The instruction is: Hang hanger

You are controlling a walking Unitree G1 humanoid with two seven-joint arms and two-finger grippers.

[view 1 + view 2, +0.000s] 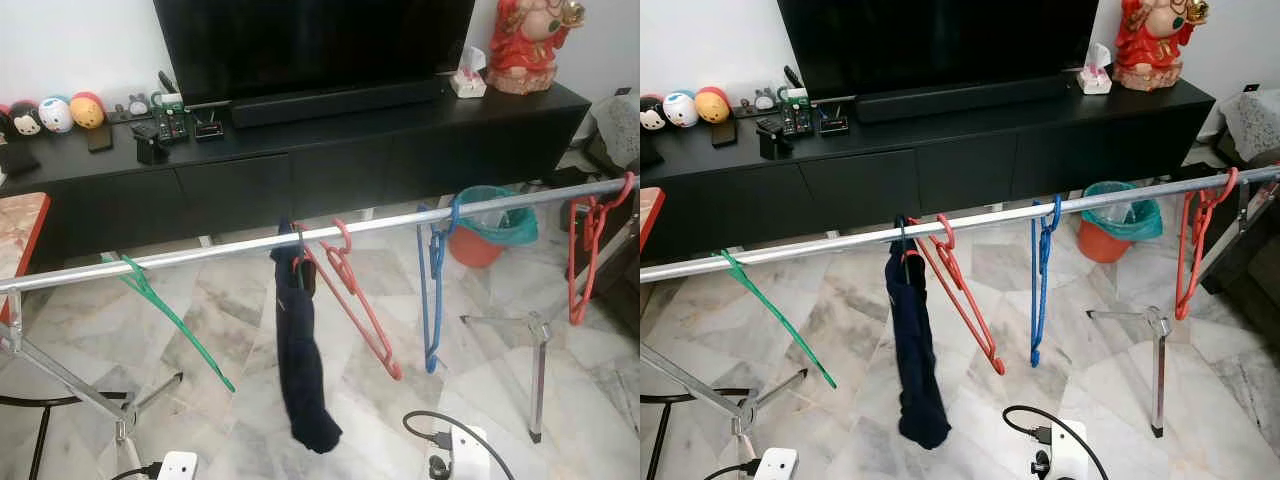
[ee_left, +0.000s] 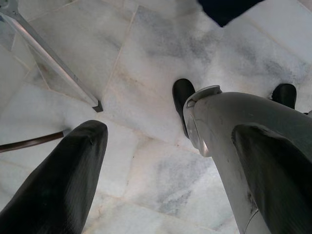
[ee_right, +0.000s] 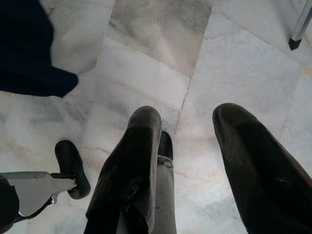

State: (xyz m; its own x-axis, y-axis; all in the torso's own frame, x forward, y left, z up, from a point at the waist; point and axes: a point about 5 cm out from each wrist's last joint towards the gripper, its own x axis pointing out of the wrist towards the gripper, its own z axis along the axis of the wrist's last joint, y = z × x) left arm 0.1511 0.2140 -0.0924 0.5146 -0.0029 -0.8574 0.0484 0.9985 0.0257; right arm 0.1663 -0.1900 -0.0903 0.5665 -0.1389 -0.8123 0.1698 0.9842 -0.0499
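Big black TV cabinet (image 1: 330, 170) along the wall, silver rail (image 1: 250, 245) across in front. On the rail, L to R: green hanger (image 1: 165, 315), navy cloth (image 1: 303, 360) on its own hook, red hanger (image 1: 355, 300) touching it, blue hanger (image 1: 432, 290), another red hanger (image 1: 585, 250) at the far R end. Left gripper (image 2: 170, 165) and right gripper (image 3: 187, 161) hang over marble floor (image 2: 146, 73), fingers apart, nothing held.

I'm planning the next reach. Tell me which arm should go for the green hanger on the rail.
Left, probably. The green hanger hangs tilted near the rail's left end, on that arm's side. The left gripper and right gripper both point floorward, open and empty, so neither leads.
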